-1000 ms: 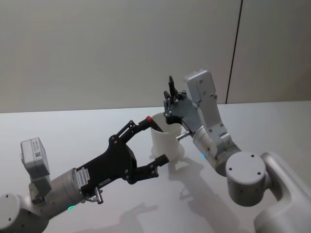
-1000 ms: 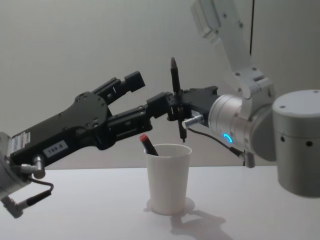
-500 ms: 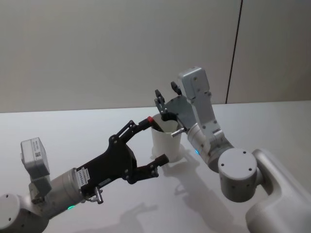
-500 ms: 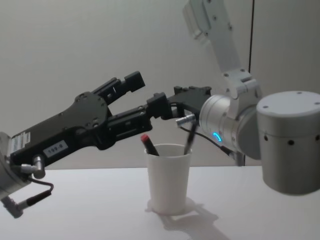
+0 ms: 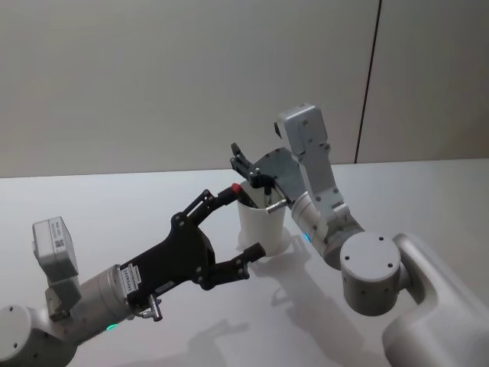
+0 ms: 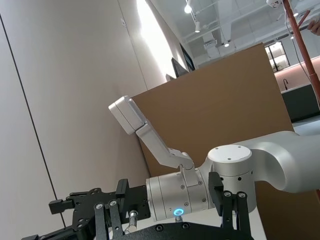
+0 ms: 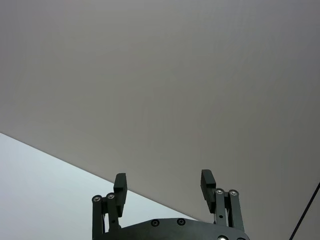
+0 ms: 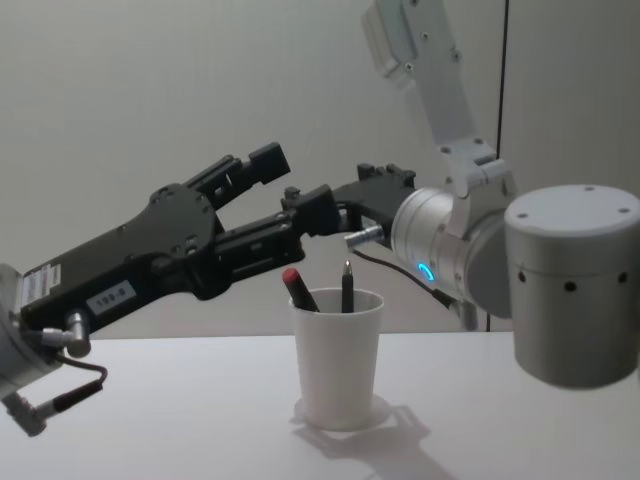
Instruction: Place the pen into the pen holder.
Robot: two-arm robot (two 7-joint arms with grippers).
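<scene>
The pen holder [image 8: 338, 365], a white paper cup [image 5: 263, 225], stands upright on the white table. A black pen [image 8: 347, 286] stands in it with its tip above the rim. Beside it in the cup leans a second pen with a red cap [image 8: 294, 281]. My right gripper [image 8: 335, 205] hovers just above the cup, open, with nothing between its fingers [image 7: 120, 184]. My left gripper [image 8: 285, 190] is open too. It sits above and to the left of the cup, apart from it, and in the head view its fingers [image 5: 250, 252] frame the cup's left side.
The white table [image 5: 137, 206] runs back to a plain grey wall with a dark vertical seam [image 5: 368, 80]. My right arm's large joint [image 8: 570, 285] bulks at the right of the cup.
My right gripper held the black pen upright above the cup, then let it go; the pen now stands in the cup. The gripper has opened and barely moved. My left arm has not moved.
</scene>
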